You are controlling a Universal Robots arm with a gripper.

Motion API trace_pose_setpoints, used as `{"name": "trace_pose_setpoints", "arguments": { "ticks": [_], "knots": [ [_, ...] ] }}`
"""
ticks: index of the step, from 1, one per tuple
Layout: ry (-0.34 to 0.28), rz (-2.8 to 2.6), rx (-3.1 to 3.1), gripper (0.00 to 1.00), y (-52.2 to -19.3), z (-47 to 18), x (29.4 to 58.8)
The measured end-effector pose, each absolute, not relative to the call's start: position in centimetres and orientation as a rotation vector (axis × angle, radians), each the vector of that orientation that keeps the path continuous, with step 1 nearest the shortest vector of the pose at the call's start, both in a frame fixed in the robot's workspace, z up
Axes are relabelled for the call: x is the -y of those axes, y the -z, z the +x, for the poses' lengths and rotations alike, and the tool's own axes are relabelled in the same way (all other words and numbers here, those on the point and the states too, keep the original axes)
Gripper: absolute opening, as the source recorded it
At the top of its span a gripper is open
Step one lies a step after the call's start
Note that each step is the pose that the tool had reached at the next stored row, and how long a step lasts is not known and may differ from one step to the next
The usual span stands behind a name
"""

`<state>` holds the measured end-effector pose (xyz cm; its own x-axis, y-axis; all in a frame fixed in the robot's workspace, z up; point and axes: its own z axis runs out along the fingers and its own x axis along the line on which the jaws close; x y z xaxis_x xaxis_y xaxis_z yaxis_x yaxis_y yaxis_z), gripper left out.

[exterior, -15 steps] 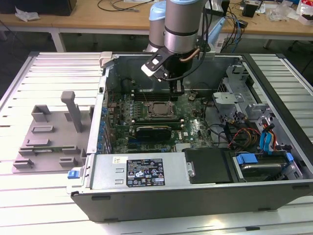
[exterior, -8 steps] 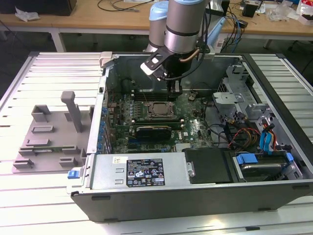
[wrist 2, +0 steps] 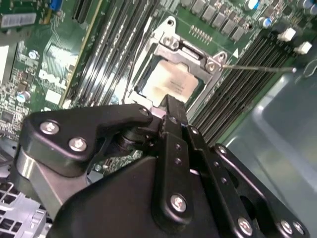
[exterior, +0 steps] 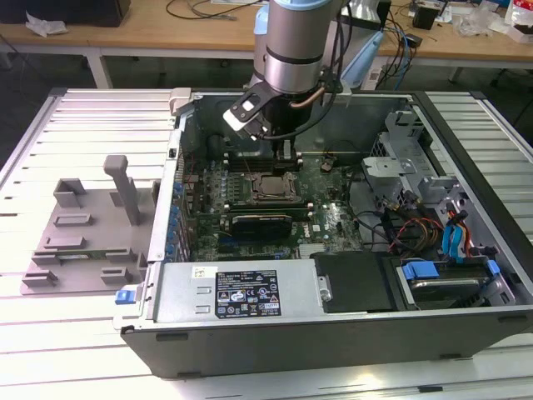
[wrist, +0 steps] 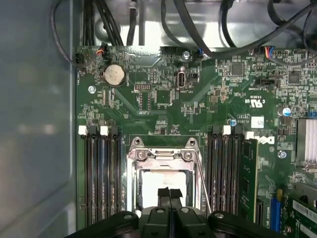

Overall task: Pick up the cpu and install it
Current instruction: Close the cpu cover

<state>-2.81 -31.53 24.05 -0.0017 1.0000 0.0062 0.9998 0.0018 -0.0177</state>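
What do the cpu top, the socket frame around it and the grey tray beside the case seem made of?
The cpu: likely metal, pale satin sheen. The socket frame: bare metal, bright glints at its edges. The grey tray: probably plastic, matte even grey, moulded blocks.

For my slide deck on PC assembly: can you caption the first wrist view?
Shut gripper poised over the cpu lying in the motherboard socket, memory slots on both sides.
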Motion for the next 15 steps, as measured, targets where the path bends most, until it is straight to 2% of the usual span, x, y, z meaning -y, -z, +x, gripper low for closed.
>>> {"name": "trace_pose_setpoints", "arguments": {
  "ticks": [15],
  "knots": [
    [-0.018,-1.725,2.607,0.11,-24.04,-2.81,31.53]
  ]
}}
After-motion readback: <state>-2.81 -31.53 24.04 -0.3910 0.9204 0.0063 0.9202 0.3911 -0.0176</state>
